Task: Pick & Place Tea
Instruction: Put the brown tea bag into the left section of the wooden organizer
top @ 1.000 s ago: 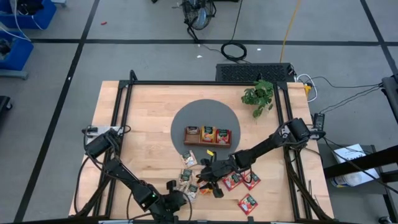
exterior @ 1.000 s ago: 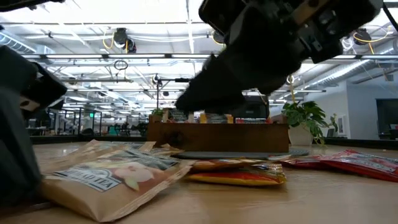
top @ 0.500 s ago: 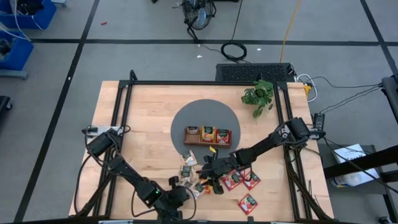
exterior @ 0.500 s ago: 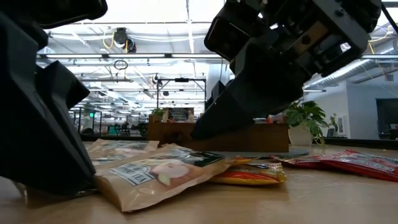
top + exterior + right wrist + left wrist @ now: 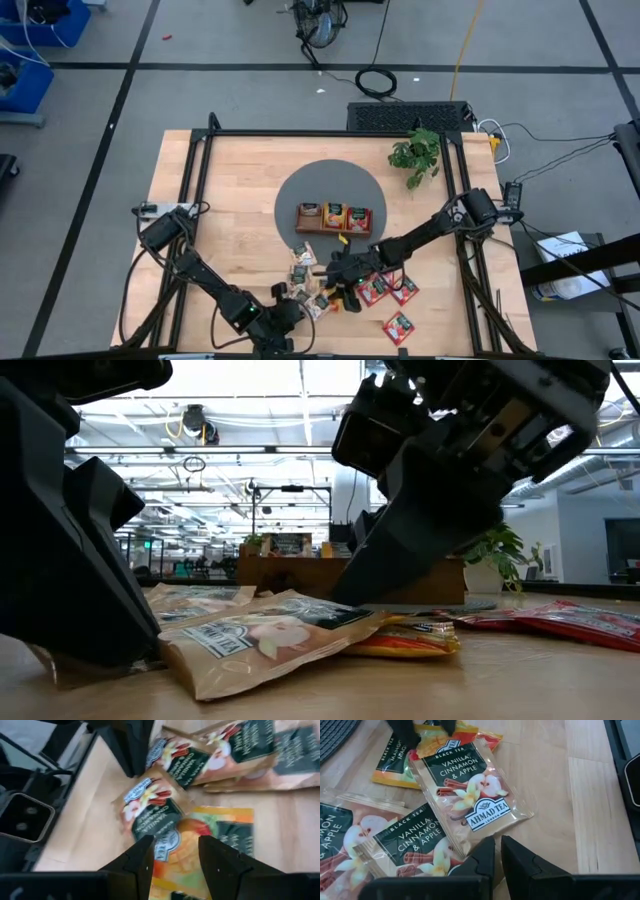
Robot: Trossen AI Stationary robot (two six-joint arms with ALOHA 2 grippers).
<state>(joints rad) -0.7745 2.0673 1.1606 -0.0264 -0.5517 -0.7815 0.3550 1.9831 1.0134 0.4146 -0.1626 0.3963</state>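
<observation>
Several tea packets lie loose on the table's near half. Pale "Vanilla, Cinnamon & Apple" packets [image 5: 470, 790] [image 5: 300, 280] overlap, and one rests partly on an orange packet [image 5: 200, 845]. Red packets [image 5: 388, 290] lie to the right. My left gripper [image 5: 498, 851] [image 5: 285, 303] is shut, low at the near side of the pale packets. My right gripper [image 5: 176, 851] [image 5: 338, 287] is open above the orange packet and a pale one [image 5: 150, 805], with a finger on either side. I cannot tell whether it touches them. My left gripper comes in low and at a slant from the table's near side. Its shut fingertips [image 5: 487, 851] meet the near edge of a pale packet [image 5: 462, 854]. I cannot tell whether they pinch that edge or only push against it. The packet lies on the table among the others.
The brown wooden tray [image 5: 333, 228] sits on a grey round mat [image 5: 300, 185] beyond the pile, with a packet in each compartment. A green plant [image 5: 415, 155] stands at the far right. One red packet [image 5: 398, 326] lies alone near the near edge. Black frame rails run along both sides.
My left gripper has moved only slightly. The front pale packet has slid toward my right gripper. My right gripper has come down lower over the pile.
</observation>
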